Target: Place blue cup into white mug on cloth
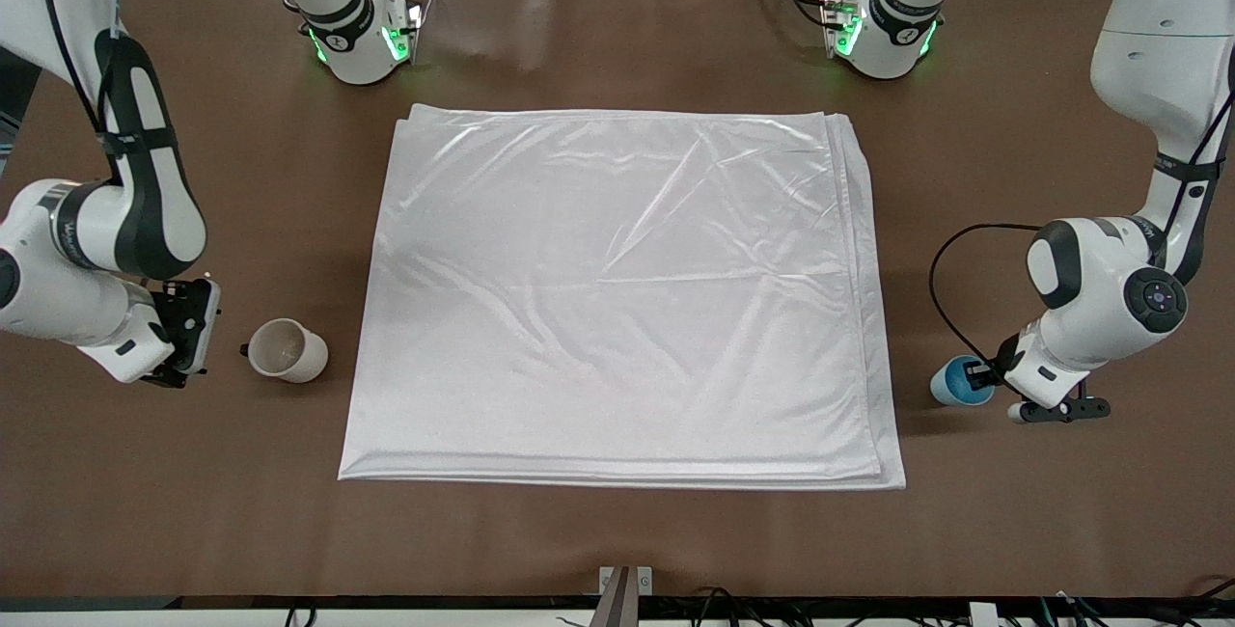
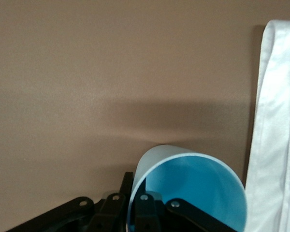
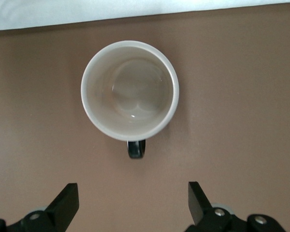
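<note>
The blue cup (image 1: 960,381) sits on the worktop (image 1: 617,540) at lower right of the frame, pinched at its rim by the left tool (image 1: 976,378). It looks light, stiff and slippery. The right tool (image 1: 183,333) moves wide open toward the white mug (image 1: 288,350).

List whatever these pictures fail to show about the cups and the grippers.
- Front view: the right gripper fingertips are hidden by its own hand.
- Front view: the white mug handle is too small to read.
- Left wrist view: the blue cup base is cut off by the edge; the left gripper hides part.
</note>
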Motion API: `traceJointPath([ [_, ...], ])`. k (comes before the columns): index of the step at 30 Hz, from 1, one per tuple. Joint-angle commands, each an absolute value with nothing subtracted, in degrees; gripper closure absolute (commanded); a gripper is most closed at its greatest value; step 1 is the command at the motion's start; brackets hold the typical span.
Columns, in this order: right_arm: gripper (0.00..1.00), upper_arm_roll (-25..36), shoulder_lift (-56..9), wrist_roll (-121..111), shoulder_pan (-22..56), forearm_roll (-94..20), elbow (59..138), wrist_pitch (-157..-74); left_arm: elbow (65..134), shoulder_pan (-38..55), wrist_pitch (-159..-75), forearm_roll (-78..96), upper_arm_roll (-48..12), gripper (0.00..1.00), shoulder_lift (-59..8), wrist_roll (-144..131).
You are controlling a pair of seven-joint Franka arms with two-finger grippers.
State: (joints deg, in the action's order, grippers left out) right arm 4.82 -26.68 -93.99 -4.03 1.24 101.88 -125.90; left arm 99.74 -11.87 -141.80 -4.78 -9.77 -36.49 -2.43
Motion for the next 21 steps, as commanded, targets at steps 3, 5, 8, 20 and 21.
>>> traceJointPath([
  [3, 0.00, 4.7, -26.1, -95.8, -2.8, 0.7, 107.7, -131.8, 99.5, -11.7, -140.0, -6.4, -10.2, 1.00, -32.4, 0.8],
  [5, 0.00, 4.7, -26.2, -96.0, -3.0, 0.7, 108.5, -133.5, 99.3, -11.8, -138.0, -6.5, -10.3, 1.00, -31.4, 1.1],
  [8, 0.00, 4.7, -26.6, -97.1, -3.3, 0.7, 109.9, -136.3, 99.3, -11.7, -136.4, -6.5, -10.4, 1.00, -29.3, 1.2],
  [20, 0.00, 4.7, -28.8, -99.3, -4.7, 0.5, 110.3, -139.7, 98.5, -11.8, -131.0, -6.5, -13.0, 1.00, -24.0, 1.2],
  [21, 0.00, 4.6, -28.9, -99.5, -4.7, 0.4, 110.4, -140.0, 98.3, -11.8, -130.4, -6.5, -13.1, 1.00, -23.9, 1.2],
])
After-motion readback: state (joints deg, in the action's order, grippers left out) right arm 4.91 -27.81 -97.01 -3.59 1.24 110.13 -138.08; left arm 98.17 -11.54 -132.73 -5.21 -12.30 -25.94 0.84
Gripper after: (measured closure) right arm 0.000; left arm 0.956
